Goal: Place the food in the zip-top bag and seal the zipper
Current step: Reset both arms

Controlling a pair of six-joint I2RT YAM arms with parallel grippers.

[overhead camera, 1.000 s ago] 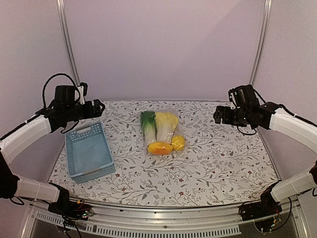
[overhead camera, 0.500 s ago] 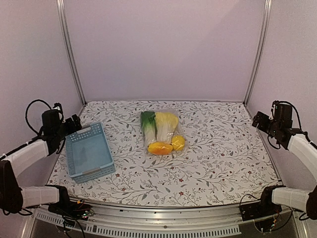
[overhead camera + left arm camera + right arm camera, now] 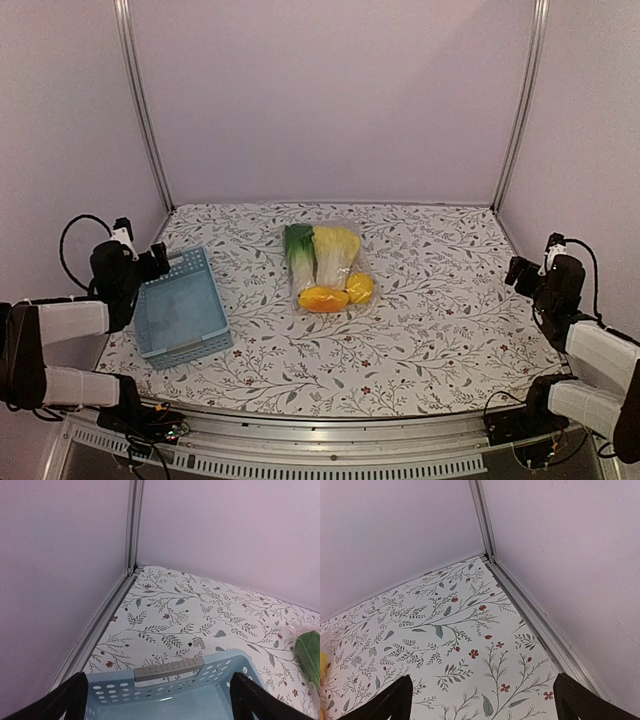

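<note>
Table (image 3: 450, 320): flower-patterned top, spread under both grippers. Ahead of the right gripper there was only this cloth, up to the corner post.
Blue basket (image 3: 180, 305): slotted, with nothing in it. It stood just ahead of and below the left gripper; its far rim showed between the two fingers in the left wrist view.
Zip-top bag (image 3: 367, 255): clear, lying flat between the two grippers and well apart from both, to the right of the left one and to the left of the right one.
Napa cabbage (image 3: 335, 250): inside the bag, on the side nearer to the right gripper.
Bok choy (image 3: 298, 250): inside the bag, touching the cabbage, on the side nearer to the left gripper.
Left gripper (image 3: 159, 677): jaws spread wide, holding nothing, raised over the basket's edge.
Right gripper (image 3: 483, 677): jaws spread wide, holding nothing, above the bare cloth.
Orange fruit (image 3: 322, 298): inside the bag, at the white stem ends.
Yellow fruit (image 3: 359, 288): inside the bag, touching the orange fruit on the right gripper's side.
Zipper: too thin to see; I cannot tell if it was pressed closed.
</note>
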